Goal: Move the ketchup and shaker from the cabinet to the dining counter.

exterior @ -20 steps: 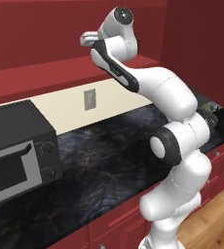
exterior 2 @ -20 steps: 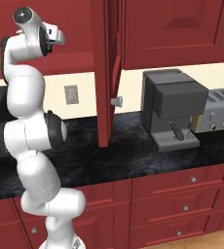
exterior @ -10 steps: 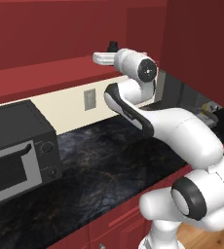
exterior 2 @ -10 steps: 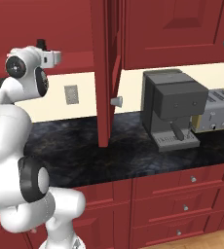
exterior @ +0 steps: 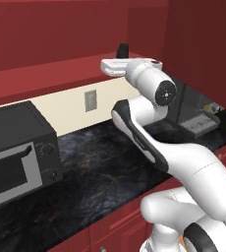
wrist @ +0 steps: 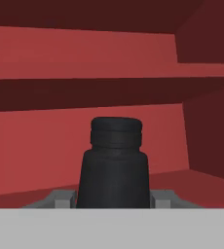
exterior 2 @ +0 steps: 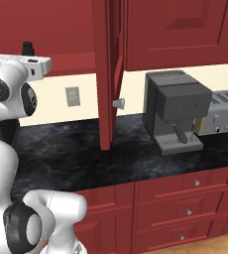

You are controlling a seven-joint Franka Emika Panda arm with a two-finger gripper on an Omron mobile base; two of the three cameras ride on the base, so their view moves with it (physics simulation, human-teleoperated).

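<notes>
In the hand view the shaker (wrist: 115, 163), a dark cylinder with a narrower ribbed top, stands upright between my grey fingertips (wrist: 60, 199). My gripper (wrist: 112, 200) is shut on the shaker. Behind it are the red back wall and shelf (wrist: 84, 78) of the cabinet. From the base views the shaker's top (exterior: 122, 49) (exterior 2: 28, 48) pokes up above my white hand and above the cabinet's lower edge (exterior: 61, 69). The ketchup and the dining counter are out of view.
The cabinet's open door (exterior 2: 106, 74) hangs down over the black marbled counter (exterior: 100, 167). A black microwave (exterior: 14, 147) stands at the left. A coffee machine (exterior 2: 175, 109) and a toaster (exterior 2: 225, 111) stand at the right.
The arm has folded down from its raised pose. The hand has come lower, with the shaker still in it. The base has not moved.
</notes>
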